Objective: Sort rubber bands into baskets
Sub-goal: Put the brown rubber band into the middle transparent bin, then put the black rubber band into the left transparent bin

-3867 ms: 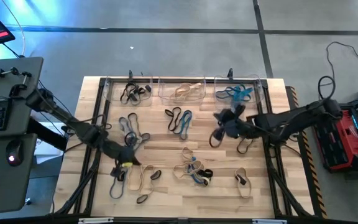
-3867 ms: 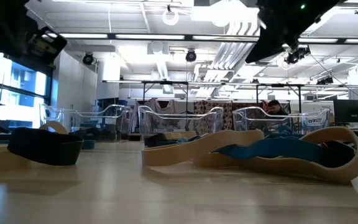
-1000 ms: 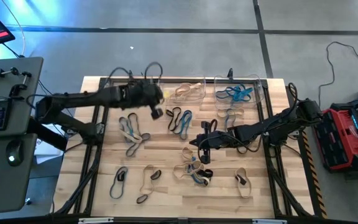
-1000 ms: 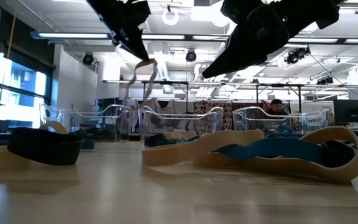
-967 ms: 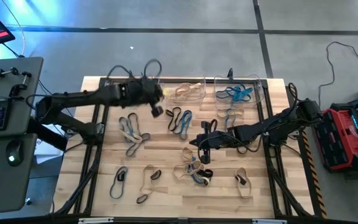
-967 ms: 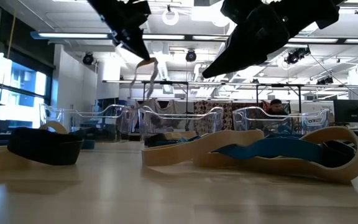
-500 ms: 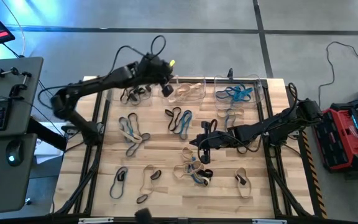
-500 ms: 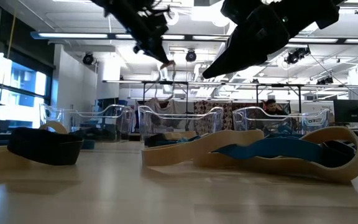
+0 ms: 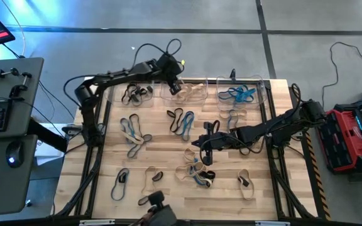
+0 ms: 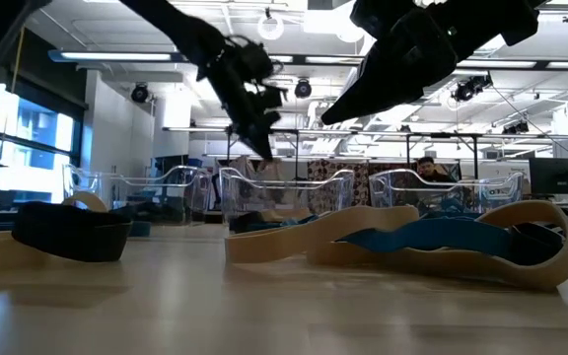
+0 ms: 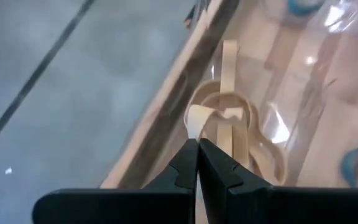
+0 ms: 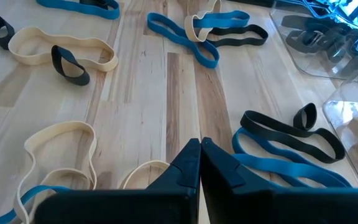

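Over the middle basket (image 9: 184, 94), left fingers (image 11: 197, 163) pinched a tan band (image 11: 194, 118) (right fingers (image 12: 199, 163) together, idle); release low, well inside.

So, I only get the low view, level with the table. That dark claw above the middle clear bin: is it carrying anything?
Observer: Yes. The left wrist view shows the left gripper shut on a tan rubber band, above the middle basket.
Operator: And the other arm?
Observer: The right gripper is shut on nothing, over bare wood among loose bands.
Operator: What's in the bins?
Observer: From above: black bands in the left basket, tan bands in the middle one, blue bands in the right basket.
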{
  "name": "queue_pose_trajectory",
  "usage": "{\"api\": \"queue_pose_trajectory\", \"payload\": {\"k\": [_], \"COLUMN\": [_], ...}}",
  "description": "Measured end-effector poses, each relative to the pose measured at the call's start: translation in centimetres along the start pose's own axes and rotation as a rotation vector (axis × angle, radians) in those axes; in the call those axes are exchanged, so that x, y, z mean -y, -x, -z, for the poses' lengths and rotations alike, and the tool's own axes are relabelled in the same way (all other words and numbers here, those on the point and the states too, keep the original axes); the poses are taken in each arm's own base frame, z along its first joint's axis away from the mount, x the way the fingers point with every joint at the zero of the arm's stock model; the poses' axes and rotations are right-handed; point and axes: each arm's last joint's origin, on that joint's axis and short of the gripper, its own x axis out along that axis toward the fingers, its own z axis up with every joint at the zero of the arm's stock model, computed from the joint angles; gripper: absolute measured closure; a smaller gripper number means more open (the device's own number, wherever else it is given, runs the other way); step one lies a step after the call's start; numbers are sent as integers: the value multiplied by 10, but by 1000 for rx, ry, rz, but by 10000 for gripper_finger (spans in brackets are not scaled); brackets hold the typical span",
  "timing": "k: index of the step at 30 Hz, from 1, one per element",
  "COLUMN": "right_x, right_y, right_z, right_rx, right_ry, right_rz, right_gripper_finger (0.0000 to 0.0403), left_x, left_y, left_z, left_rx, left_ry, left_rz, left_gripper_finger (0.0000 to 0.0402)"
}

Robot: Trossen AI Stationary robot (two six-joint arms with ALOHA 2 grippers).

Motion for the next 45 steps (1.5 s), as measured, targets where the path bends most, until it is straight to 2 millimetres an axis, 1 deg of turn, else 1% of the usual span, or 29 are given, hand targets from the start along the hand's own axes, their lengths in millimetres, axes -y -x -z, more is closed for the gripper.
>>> {"api": "queue_pose_trajectory", "payload": {"k": [5,10,14,20,23,25,31,37,40,45], "right_x": [0,0,0,0,-1,-1,-2,-18,-30,-51], "right_y": [0,0,0,0,0,0,1,6,11,21], "right_z": [0,1,1,2,3,4,3,7,11,20], "right_rx": [-2,-7,-12,-18,-35,-36,-28,-64,-95,-171], "right_ry": [-2,-13,-18,-42,-62,-61,-69,-81,-95,-144], "right_rz": [0,-1,-3,-9,-14,-14,0,-42,-73,-116], "right_gripper_finger": [403,403,403,403,403,403,402,402,402,401], "left_x": [4,7,10,19,29,40,77,106,118,136], "left_y": [-24,-38,-37,-18,-9,-4,4,12,10,2], "left_z": [10,18,19,9,3,-3,-21,-29,-27,-9], "left_rx": [-63,-119,-139,-86,-57,-15,138,232,290,385], "left_ry": [-25,-26,-44,-73,-115,-149,-207,-237,-234,-230], "left_rz": [17,34,25,34,48,57,89,124,158,197], "left_gripper_finger": [401,391,366,308,284,277,275,275,275,275]}}
